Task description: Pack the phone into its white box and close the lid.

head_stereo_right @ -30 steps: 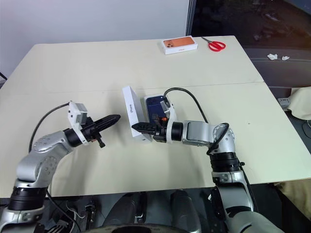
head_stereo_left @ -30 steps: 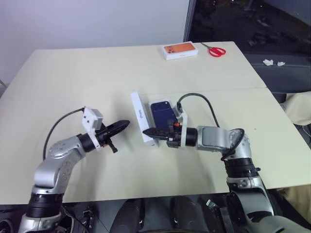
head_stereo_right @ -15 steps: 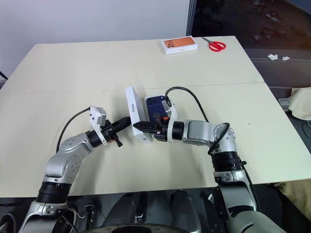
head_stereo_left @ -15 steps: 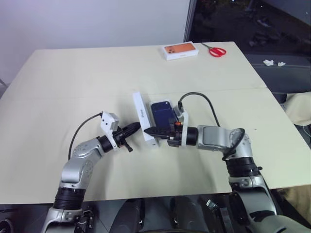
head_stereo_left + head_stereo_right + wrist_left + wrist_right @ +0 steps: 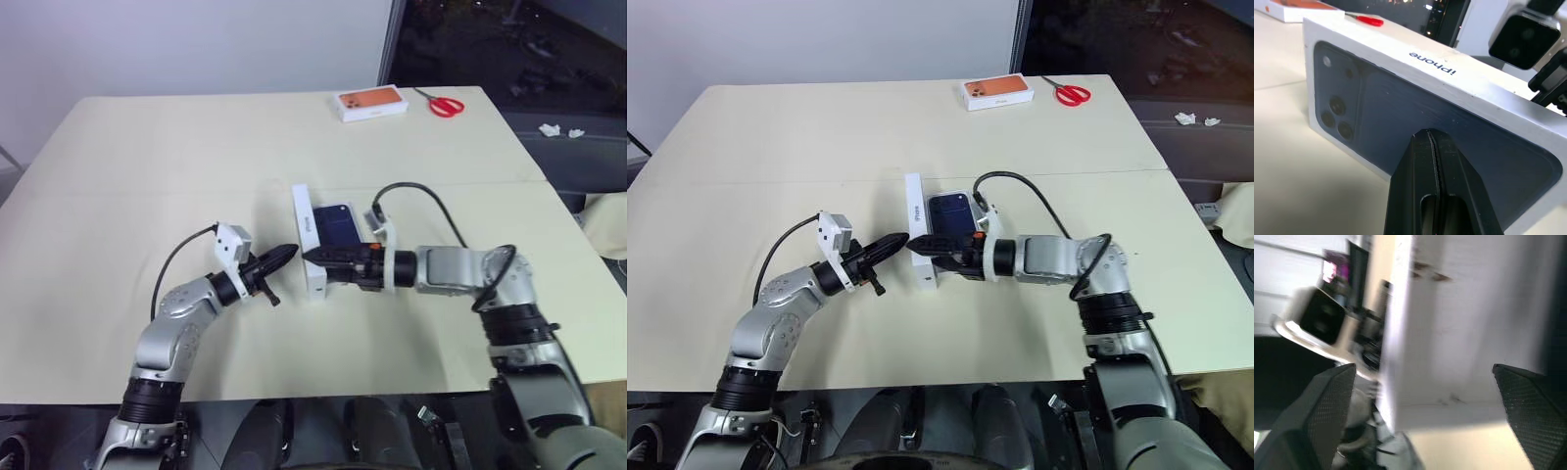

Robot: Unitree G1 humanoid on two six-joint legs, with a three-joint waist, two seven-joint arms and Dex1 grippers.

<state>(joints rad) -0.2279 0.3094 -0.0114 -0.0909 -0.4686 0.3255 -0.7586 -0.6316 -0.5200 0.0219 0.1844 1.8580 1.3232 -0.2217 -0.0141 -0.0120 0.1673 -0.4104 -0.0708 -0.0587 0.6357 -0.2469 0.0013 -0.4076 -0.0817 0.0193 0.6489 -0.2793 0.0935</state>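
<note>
Left gripper (image 5: 285, 255), seen from the left eye, has its two black fingers pressed together into a point that reaches the printed face of the lid (image 5: 308, 238), which stands on its long edge on the table (image 5: 147, 157). The right gripper (image 5: 318, 257) comes in from the opposite side at the lid's near end, its fingers spread apart. Just beyond the lid, the phone (image 5: 338, 225) lies flat with its dark blue back up, resting in the white box (image 5: 359, 238), whose rim shows at the phone's far corner. At the far edge of the table sit an orange-printed box (image 5: 372, 102) and red scissors (image 5: 446, 103), well apart from the work. In the right eye view the same layout holds: closed left tip against the upright lid, right fingers around its near end. From the left wrist view, the shut fingers (image 5: 1435, 196) point straight at the printed dark blue phone back, at or just short of its surface. From the right wrist view, two wide-set fingertips (image 5: 1327, 396) flank the lid's plain white inside.
</note>
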